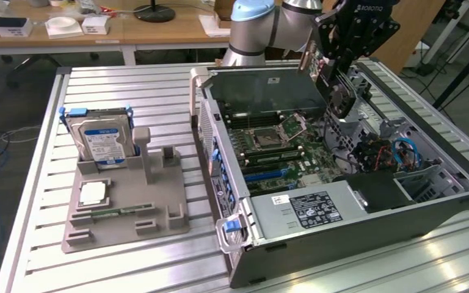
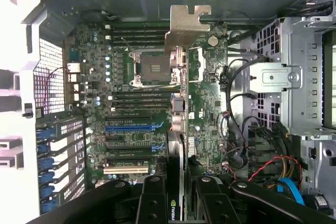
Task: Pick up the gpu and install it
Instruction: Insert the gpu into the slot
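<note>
ROBOTIQ stands on the hand — a small NVIDIA logo marks the gpu.

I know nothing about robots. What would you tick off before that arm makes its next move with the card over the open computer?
1. gpu gripped in the end effector: ok.
2. gpu over the motherboard, not seated: ok.
3. Blue slot empty: ok.
4. gpu lined up with a slot: cannot tell.
5. Black cables out of the gpu's way: cannot tell.

Bright even light; glare streaks the table.
</note>
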`<state>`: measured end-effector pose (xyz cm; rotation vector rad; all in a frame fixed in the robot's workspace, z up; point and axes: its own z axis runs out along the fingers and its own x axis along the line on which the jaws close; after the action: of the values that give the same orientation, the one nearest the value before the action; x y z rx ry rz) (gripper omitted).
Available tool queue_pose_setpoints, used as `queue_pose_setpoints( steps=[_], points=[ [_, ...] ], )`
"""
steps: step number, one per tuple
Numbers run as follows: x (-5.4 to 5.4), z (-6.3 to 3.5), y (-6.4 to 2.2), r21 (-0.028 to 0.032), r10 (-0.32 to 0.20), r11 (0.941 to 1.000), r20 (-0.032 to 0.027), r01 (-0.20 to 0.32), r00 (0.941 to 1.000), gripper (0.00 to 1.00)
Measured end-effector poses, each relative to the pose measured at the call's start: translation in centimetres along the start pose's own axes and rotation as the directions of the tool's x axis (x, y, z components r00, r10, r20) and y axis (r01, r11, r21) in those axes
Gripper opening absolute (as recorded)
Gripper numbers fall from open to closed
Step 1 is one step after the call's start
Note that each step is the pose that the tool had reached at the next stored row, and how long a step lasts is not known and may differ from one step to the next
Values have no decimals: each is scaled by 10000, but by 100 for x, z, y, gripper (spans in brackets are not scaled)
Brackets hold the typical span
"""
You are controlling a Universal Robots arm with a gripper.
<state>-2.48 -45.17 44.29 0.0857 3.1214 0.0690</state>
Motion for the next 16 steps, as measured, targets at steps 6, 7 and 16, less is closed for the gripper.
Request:
queue_pose_setpoints(
  steps=[6,7,16],
  points=[
    [0,0,0,-4,-210,9998,-9,209,9998,26],
    [0,0,0,-4,-256,9997,-11,256,9997,26],
    [0,0,0,-14,-736,9973,-32,736,9973,26]
  ],
)
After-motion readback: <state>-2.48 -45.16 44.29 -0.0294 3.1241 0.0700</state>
